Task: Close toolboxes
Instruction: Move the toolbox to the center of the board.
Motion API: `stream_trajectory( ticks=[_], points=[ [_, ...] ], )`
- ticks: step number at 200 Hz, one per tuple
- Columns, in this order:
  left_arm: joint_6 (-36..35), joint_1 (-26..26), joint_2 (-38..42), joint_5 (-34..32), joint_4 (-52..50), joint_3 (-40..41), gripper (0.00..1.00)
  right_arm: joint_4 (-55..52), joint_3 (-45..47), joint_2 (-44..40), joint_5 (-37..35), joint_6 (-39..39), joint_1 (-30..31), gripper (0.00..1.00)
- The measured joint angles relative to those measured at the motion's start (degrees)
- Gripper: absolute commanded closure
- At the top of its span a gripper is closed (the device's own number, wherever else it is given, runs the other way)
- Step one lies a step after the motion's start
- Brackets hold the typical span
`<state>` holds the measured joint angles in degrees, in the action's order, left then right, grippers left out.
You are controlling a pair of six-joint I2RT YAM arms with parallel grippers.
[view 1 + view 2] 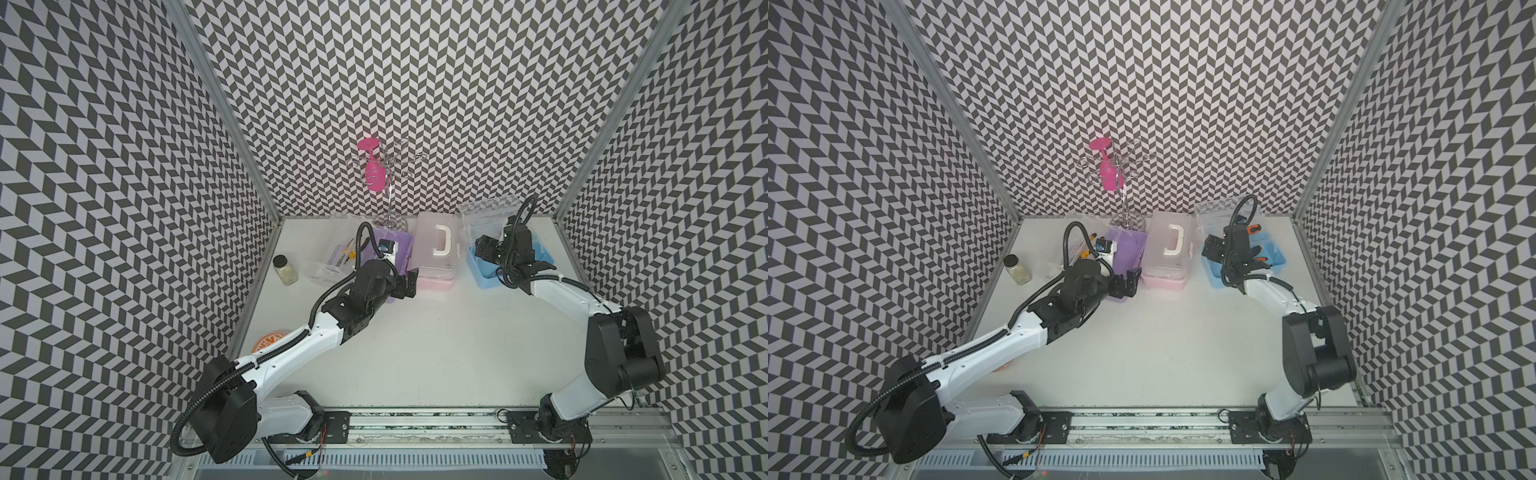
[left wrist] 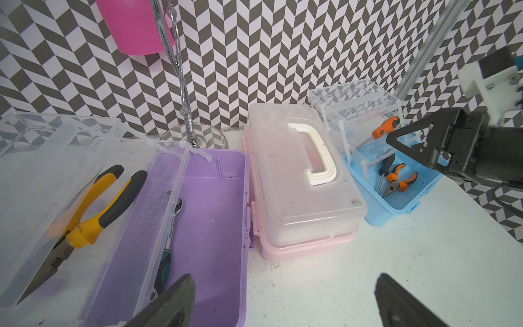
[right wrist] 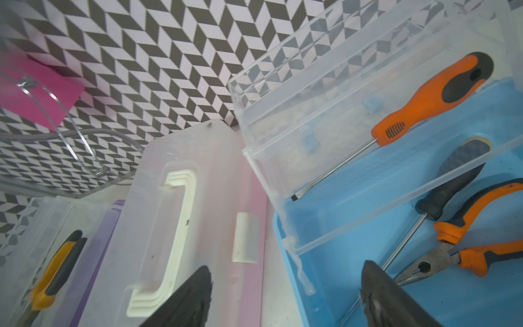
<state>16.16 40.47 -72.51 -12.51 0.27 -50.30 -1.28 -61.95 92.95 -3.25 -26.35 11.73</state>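
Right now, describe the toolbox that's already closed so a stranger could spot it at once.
Three boxes line the back wall. It's the middle one, the pink box, between the purple box and the blue box. Only it is shut, a white handle on top; both neighbours gape open.

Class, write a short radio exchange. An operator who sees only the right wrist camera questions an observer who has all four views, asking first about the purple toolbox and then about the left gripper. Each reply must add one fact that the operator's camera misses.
Operator: I can see only a strip of the purple toolbox. Is it shut?
Observer: No. The purple toolbox stands open, and a ratchet lies in its uncovered base.
Operator: Where is the left gripper? It isn't in my picture.
Observer: In a top view, the left gripper hovers by the near ends of the purple toolbox and the pink toolbox. Its jaws are open and hold nothing.
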Motion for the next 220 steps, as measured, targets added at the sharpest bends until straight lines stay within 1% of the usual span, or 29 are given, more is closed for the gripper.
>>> stream_trajectory(
  ticks=[54, 86, 114, 169, 220],
  points=[
    [-0.02, -0.04, -0.04, 0.04, 0.07, 0.00, 0.01, -0.20, -6.45, 8.96, 4.20, -1.75, -4.42, 0.28],
    [-0.02, -0.57, -0.04, 0.04, 0.04, 0.00, 0.01, 0.70, -9.90, 13.07, 6.38, -2.25, -5.55, 0.30],
    [-0.04, -0.98, -0.04, 0.04, 0.04, 0.00, 0.01, 1.40, -11.91, 15.47, 7.13, -2.32, -6.03, 0.34],
    [-0.04, -1.51, -0.04, 0.22, 0.04, 0.00, 0.01, 3.52, -10.08, 14.64, 7.91, -2.14, -6.29, 0.34],
    [-0.07, -1.53, -0.04, 0.50, 0.07, 0.00, 0.01, -0.44, -7.96, 10.38, 8.20, -1.77, -6.29, 0.33]
  ],
)
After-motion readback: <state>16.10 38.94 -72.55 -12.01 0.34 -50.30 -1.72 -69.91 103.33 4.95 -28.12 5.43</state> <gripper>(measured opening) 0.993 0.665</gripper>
